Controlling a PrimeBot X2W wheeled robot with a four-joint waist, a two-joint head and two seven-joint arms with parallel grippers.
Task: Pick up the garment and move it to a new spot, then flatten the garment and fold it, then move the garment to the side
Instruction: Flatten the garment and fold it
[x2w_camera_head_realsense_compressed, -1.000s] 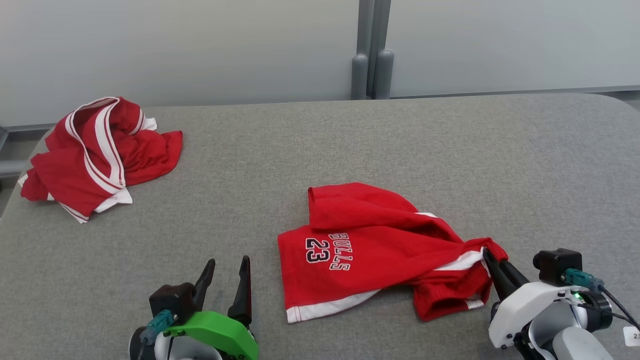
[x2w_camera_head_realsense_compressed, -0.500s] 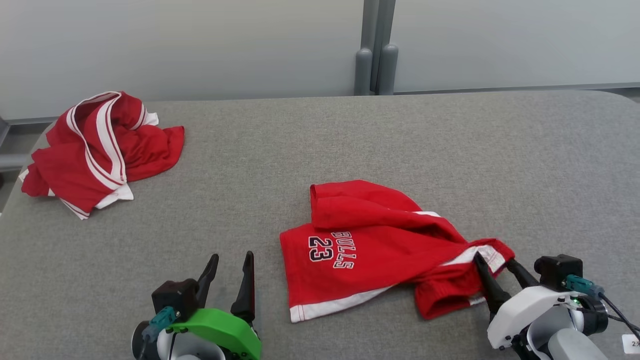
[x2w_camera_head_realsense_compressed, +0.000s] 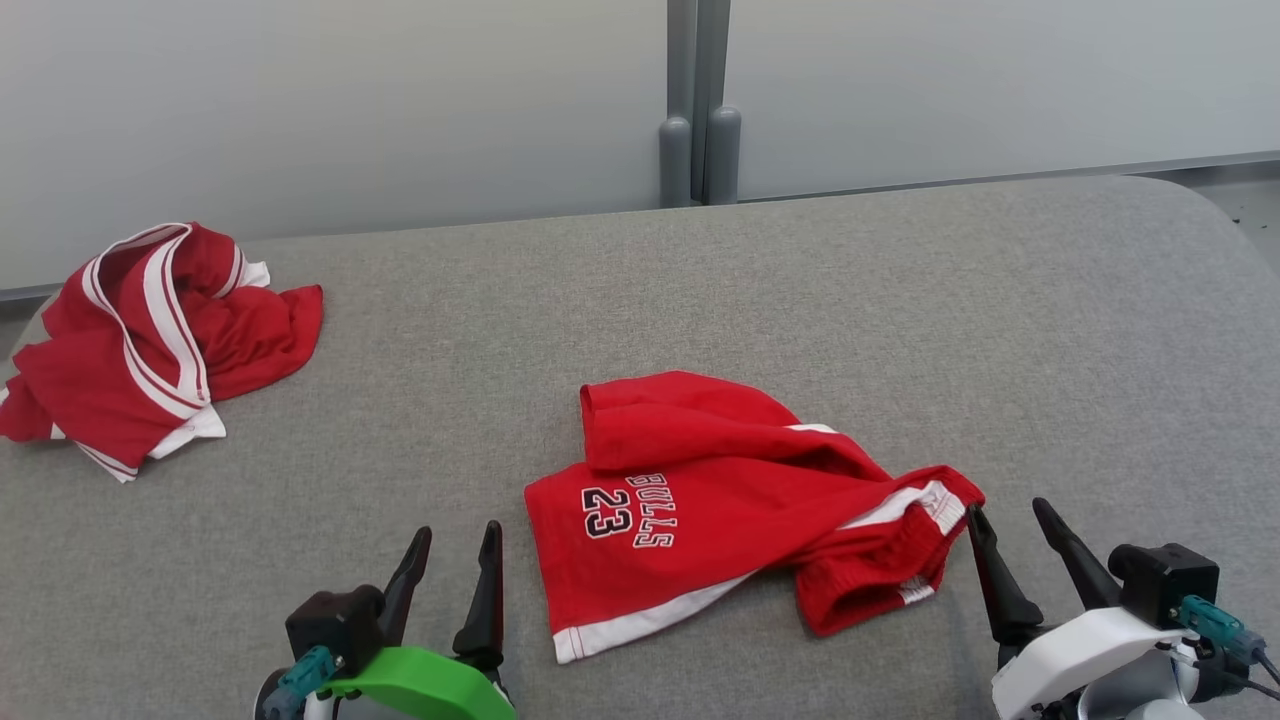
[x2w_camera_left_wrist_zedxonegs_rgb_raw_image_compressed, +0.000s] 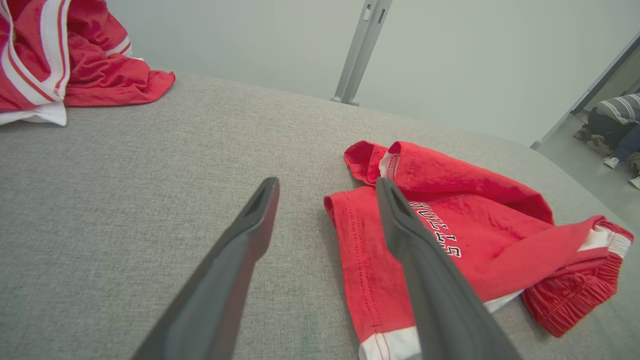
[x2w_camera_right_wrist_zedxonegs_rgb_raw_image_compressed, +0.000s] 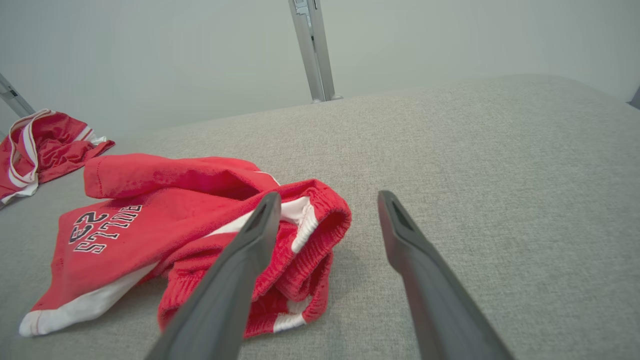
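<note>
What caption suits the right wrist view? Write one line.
Open right hand beside crumpled red Bulls shorts on the grey table; a second red garment lies beyond.

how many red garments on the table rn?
2. Red fabric shorts printed BULLS 23 lie crumpled front-centre on the grey upholstered table, beside the right gripper. A bunched red garment with white stripes sits at its far-left edge. None seems hidden.
</note>
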